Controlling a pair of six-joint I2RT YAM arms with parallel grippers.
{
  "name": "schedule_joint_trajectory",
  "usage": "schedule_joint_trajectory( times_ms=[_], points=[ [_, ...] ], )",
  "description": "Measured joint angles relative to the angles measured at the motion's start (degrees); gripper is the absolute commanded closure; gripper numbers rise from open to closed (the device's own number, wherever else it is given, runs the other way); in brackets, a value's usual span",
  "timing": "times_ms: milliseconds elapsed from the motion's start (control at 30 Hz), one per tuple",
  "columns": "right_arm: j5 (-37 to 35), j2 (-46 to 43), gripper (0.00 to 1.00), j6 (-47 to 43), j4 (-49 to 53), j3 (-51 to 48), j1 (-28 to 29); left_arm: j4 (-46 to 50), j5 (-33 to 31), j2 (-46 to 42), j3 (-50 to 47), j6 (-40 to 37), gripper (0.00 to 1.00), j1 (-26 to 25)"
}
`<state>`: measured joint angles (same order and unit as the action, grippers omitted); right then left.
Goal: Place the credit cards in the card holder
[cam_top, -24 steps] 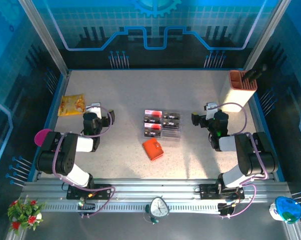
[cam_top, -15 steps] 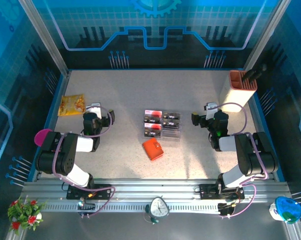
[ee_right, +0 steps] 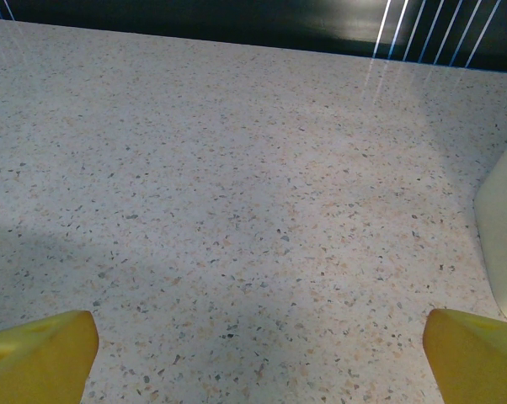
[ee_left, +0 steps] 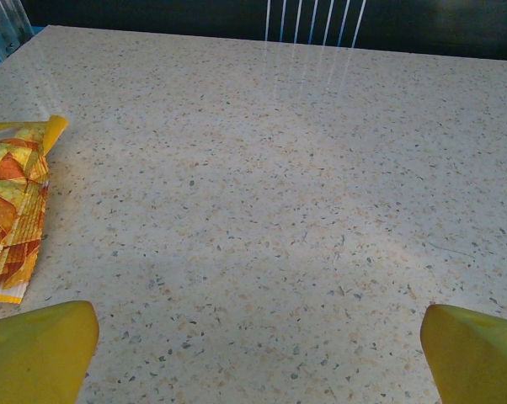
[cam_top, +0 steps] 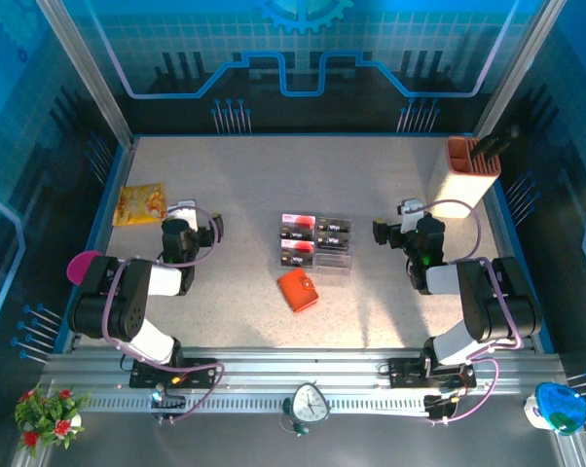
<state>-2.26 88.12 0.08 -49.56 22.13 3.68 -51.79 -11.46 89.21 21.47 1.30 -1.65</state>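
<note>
Orange-red folding wallet (cam_top: 297, 290) and black-red flat cards (cam_top: 314, 240) just sit between left gripper (ee_left: 258, 349) and right gripper (ee_right: 260, 353), both wide open.

Closed card holder (cam_top: 297, 290) near credit cards (cam_top: 300, 232)

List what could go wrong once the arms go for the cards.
1. The black credit cards lie flat in a clear plastic tray; a pinch may slip or drag the tray.
2. The orange-red folding card holder looks shut and unsecured, so it may slide when opened.
3. The tall cream container stands near the right arm's open fingers; a swing could tip it.
</note>
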Motion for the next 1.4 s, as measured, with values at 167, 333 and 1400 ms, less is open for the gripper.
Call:
schedule_joint_trajectory(
  times_ms=[167,333,1400],
  points=[
    [0.9,0.0,0.0,0.0,0.0,0.0,-0.1,0.0,0.0,0.0,0.0,0.0,0.01,0.0],
    [1.4,0.0,0.0,0.0,0.0,0.0,-0.3,0.0,0.0,0.0,0.0,0.0,0.01,0.0],
    [17.3,-30.8,0.19,26.5,52.7,14.2,15.2,59.0,-5.5,-26.9,26.4,20.1,0.01,-7.4]
  ],
)
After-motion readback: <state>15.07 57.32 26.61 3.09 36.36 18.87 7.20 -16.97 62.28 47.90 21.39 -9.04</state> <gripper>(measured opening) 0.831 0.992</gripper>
